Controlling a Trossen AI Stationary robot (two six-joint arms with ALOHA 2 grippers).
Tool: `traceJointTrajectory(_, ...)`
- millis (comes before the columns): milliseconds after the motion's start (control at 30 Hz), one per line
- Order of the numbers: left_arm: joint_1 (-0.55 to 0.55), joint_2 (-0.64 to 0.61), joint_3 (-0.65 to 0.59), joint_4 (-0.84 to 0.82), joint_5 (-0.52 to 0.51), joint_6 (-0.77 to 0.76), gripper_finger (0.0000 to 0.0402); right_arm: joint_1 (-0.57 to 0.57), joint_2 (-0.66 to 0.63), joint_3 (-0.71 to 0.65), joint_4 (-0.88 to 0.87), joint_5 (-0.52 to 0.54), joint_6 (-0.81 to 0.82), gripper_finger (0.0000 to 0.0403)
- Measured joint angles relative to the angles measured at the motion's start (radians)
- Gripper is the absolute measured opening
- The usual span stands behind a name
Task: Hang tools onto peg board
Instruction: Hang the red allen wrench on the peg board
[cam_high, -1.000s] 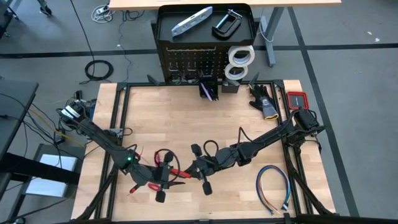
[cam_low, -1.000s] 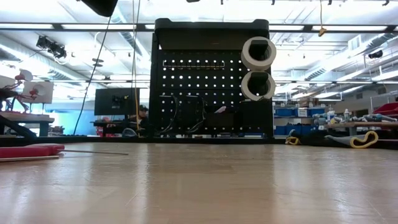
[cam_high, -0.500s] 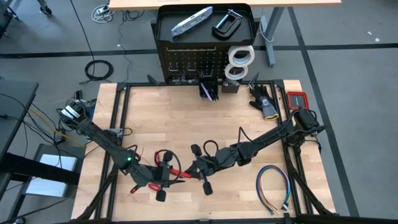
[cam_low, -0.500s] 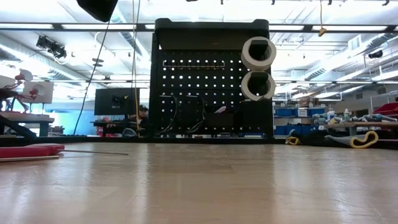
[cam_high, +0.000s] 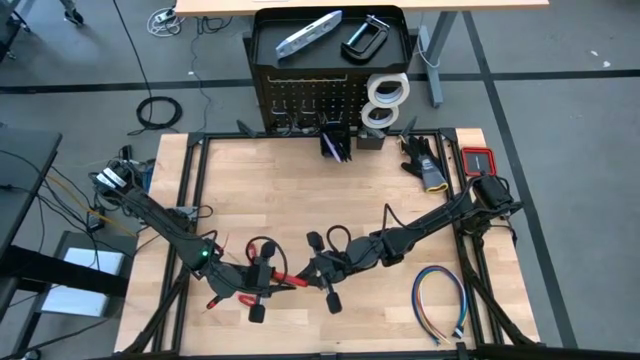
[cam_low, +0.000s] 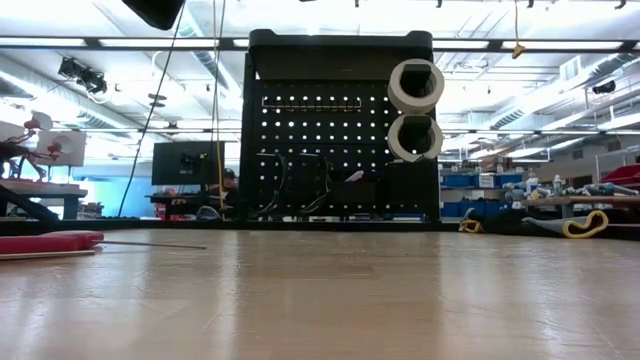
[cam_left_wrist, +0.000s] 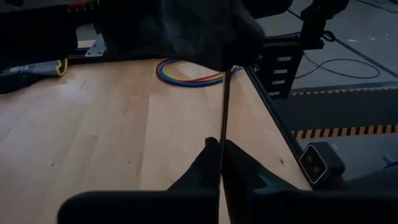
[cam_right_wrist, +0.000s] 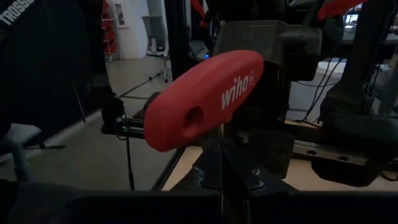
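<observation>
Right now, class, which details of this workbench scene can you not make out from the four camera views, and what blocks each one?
- Tip of the thin metal shaft, left wrist view: hidden behind the right arm's dark bulk.
- Shaft of the red-handled tool, right wrist view: hidden by the right gripper.
- Both grippers, low view: out of frame.
- Hooks on the peg board, high view: too small.
- Left gripper: what it pinches is too small to tell, high view.

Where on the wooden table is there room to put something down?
The biggest bare patch is the middle of the table, between the peg board and the two arms. The front edge is crowded: the left hand and right hand meet there around a red-handled tool. The wire loop fills the front right corner, the red case the back right.
</observation>
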Motion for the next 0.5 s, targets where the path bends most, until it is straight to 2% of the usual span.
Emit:
traceJointTrajectory(333, -0.005, 0.0, 0.001, -0.039, -0.06, 0.024, 0.0002, 0.001, 0.003, 0.0, -0.002, 0.003, -0.045, 0.0008)
traceJointTrajectory(500, -0.005, -0.009, 0.001, -0.045, -0.067, -0.001, 0.0001, 0.009, 0.003, 0.0, 0.003, 0.012, -0.041, 0.004)
